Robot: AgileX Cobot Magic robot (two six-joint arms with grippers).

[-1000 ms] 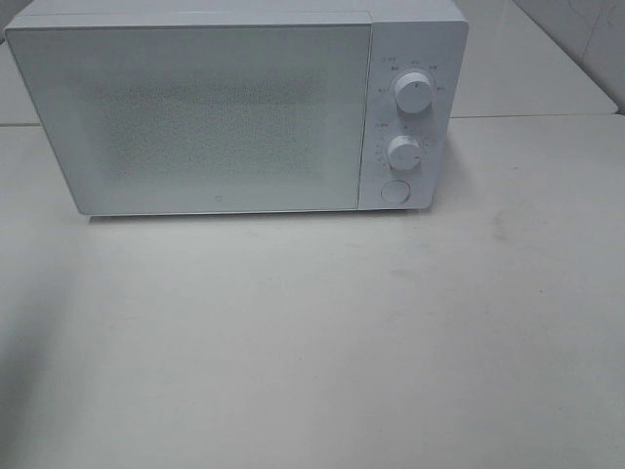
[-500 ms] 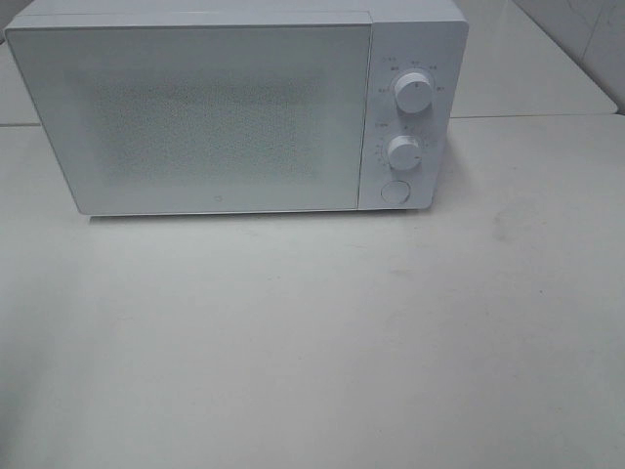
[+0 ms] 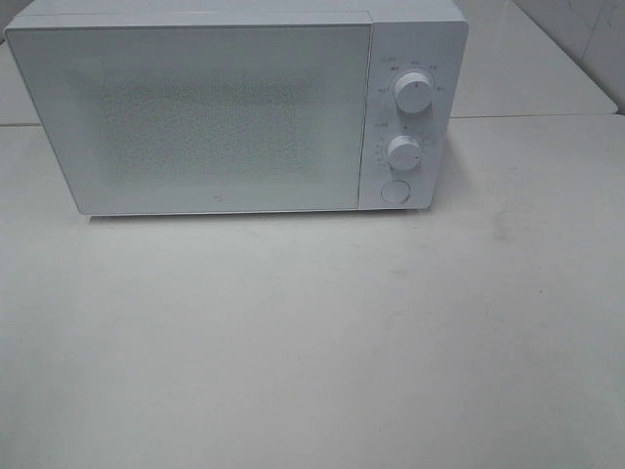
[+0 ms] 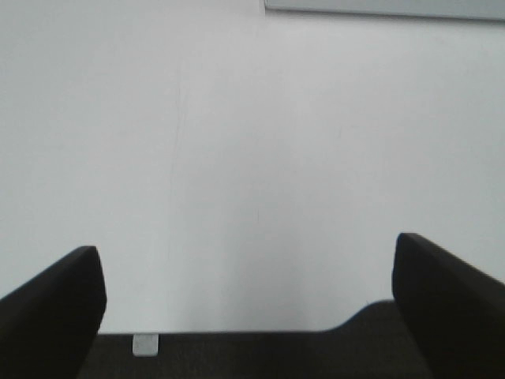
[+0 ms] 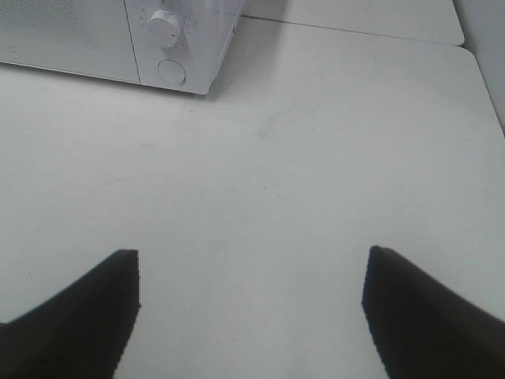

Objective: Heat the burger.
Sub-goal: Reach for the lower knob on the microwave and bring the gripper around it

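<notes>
The burger is out of view in every frame. A white microwave (image 3: 234, 107) stands at the back of the white table (image 3: 322, 332) with its door (image 3: 195, 117) shut. Two round knobs (image 3: 414, 94) and a round button (image 3: 395, 191) sit on its right panel. Neither arm shows in the exterior high view. My left gripper (image 4: 248, 304) is open and empty over bare white table. My right gripper (image 5: 251, 312) is open and empty over the table, with the microwave's lower right corner (image 5: 177, 67) ahead of it.
The microwave's door is frosted, so its inside is hidden. A seam between table tops (image 3: 532, 115) runs behind the microwave on the right. A small grey tab (image 4: 145, 344) shows at the table edge in the left wrist view.
</notes>
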